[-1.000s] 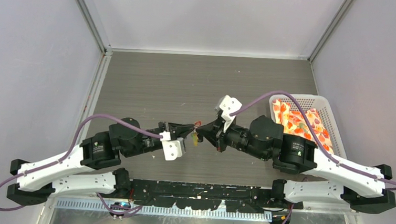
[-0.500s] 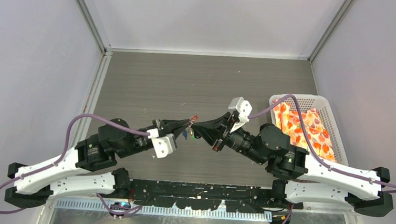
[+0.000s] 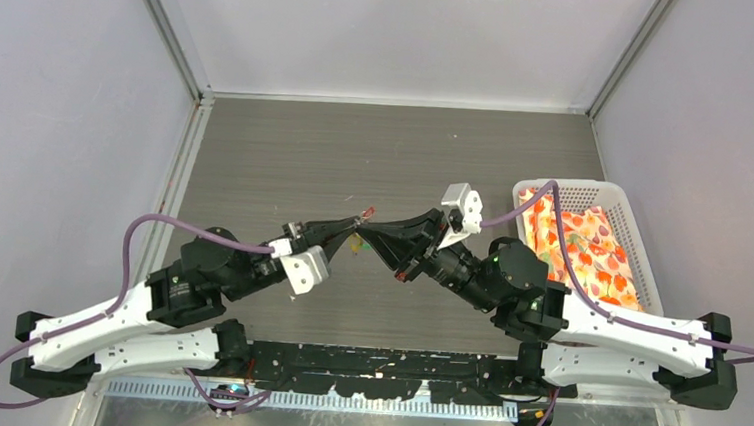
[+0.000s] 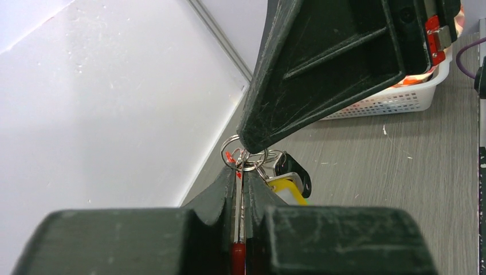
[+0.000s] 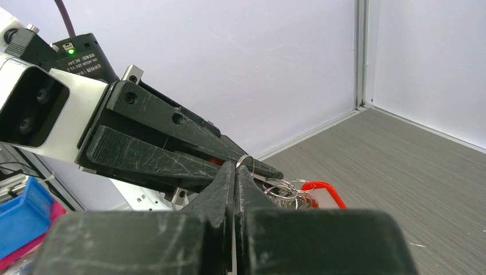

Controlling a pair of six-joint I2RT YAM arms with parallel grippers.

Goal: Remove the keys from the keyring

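Observation:
The keyring (image 4: 239, 215) is a thin metal band seen edge-on with a short red section, clamped between my left gripper's (image 4: 242, 172) shut fingers. The keys hang at the tips as a bunch of small rings (image 4: 245, 158), with a yellow tag (image 4: 286, 187) and a black tag (image 4: 298, 173). My right gripper (image 5: 235, 167) is shut on a thin ring (image 5: 247, 162) of that bunch; more rings (image 5: 282, 189) and a red tag (image 5: 321, 193) hang beside it. In the top view both grippers, left (image 3: 354, 228) and right (image 3: 372, 232), meet tip to tip above the table.
A white basket (image 3: 626, 202) holding a red-and-orange patterned packet (image 3: 581, 245) stands at the right, next to the right arm. Grey walls enclose the table on the left, back and right. Purple cables loop over both arms.
Both grippers have risen a little, staying tip to tip with the key bunch between them. The right wrist has turned and its arm has stretched out.

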